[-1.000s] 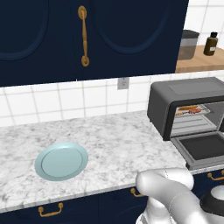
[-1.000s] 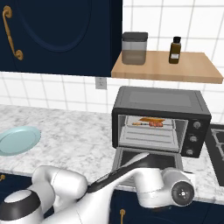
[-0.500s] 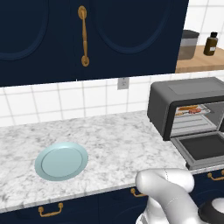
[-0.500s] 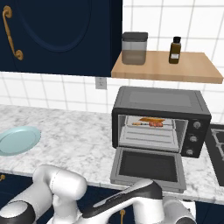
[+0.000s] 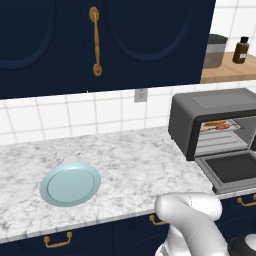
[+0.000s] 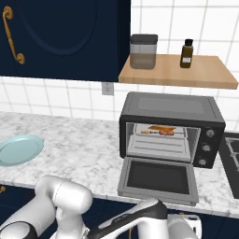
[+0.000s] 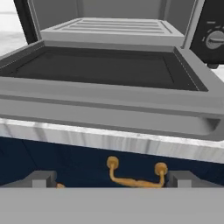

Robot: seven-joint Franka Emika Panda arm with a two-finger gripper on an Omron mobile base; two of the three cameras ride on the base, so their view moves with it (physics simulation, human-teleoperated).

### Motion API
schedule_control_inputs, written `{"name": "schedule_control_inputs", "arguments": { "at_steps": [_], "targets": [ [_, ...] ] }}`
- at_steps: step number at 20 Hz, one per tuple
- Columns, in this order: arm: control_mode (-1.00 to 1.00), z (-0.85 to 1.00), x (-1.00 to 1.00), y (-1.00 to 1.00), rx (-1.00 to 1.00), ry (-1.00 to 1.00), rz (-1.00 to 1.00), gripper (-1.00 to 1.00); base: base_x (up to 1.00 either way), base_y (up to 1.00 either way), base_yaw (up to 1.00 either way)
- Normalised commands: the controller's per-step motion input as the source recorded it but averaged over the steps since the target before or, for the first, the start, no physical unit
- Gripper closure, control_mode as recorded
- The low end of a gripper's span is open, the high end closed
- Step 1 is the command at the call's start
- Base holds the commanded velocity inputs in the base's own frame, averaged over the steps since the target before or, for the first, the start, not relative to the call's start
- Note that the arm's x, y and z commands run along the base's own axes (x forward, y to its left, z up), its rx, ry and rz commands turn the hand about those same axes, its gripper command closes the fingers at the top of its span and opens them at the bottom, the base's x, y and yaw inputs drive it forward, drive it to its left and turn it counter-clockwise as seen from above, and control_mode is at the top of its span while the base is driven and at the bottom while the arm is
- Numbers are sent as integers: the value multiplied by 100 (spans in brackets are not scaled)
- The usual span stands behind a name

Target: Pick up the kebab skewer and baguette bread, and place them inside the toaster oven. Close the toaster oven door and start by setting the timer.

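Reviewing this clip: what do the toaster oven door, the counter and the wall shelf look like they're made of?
The toaster oven door: matte grey metal, judging by its flat even tone, framing a dark window, probably glass. The counter: polished stone, likely marble or granite, white with grey speckled veining. The wall shelf: light tan wood, unpainted, with a smooth finish, though no grain shows.

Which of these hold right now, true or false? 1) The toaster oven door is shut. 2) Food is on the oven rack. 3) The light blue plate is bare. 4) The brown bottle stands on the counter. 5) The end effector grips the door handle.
1) False: the toaster oven door lies folded down, open.
2) True: the kebab skewer and baguette bread sit on the rack inside the toaster oven.
3) True: the plate holds nothing.
4) False: the brown bottle stands on the wooden shelf.
5) False: the end effector is below the door's edge, empty, at the drawer handle.
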Motion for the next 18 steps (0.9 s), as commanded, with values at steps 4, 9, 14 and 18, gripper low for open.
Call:
{"name": "schedule_control_inputs", "arguments": {
  "at_steps": [4, 9, 14, 18],
  "targets": [
    [-100, 0, 34, 0, 1, 0, 0, -100, 0, 0, 0],
    [-100, 0, 18, 0, 3, 0, 0, -100, 0, 0, 0],
    [-100, 0, 17, 0, 1, 0, 0, -100, 0, 0, 0],
    [-100, 0, 19, 0, 0, 0, 0, -100, 0, 0, 0]
  ]
}}
